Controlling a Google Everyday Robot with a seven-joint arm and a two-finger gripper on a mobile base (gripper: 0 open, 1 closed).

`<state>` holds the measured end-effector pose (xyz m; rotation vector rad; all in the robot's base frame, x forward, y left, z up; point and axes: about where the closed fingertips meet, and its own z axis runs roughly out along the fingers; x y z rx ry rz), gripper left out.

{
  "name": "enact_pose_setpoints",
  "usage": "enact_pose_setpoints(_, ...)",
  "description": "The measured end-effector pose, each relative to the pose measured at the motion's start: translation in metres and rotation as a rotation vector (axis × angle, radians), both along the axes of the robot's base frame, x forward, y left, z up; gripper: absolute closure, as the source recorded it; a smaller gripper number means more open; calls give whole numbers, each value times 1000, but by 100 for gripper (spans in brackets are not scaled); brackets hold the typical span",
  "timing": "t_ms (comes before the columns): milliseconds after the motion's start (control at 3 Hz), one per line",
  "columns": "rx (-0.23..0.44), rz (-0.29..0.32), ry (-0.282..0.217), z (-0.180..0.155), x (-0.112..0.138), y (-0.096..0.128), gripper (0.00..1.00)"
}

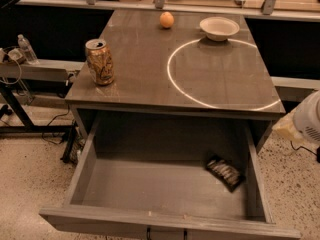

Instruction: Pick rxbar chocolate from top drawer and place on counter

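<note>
The rxbar chocolate (225, 172), a small flat black wrapper with white lettering, lies on the floor of the top drawer (80, 171) near its right wall. The drawer is pulled wide open beneath the counter (140, 69), a glossy grey-brown top marked with a thin white circle (172, 81). My gripper (284, 128) shows as a pale yellowish tip at the right edge of the camera view, outside the drawer's right wall and above the floor, apart from the bar. The white arm (311, 118) behind it is cut off by the frame.
On the counter stand a gold soda can (100, 62) at the left, an orange (167, 20) at the back and a white bowl (219, 28) at the back right. A dark handle (165, 232) sits on the drawer front. Cables and a metal stand (20, 109) are at the left.
</note>
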<state>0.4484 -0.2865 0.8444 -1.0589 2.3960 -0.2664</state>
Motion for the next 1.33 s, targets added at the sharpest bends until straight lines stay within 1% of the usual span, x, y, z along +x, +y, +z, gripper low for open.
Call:
enact_pose_setpoints(333, -36, -21, -69, 41, 3, -12, 100)
enact_pose_setpoints(667, -13, 10, -90, 60, 15, -8, 100)
enact_pose_setpoints(1000, 61, 59, -31, 36, 22, 9, 100)
enact_pose_setpoints(1333, 130, 92, 52, -1, 24, 27, 100)
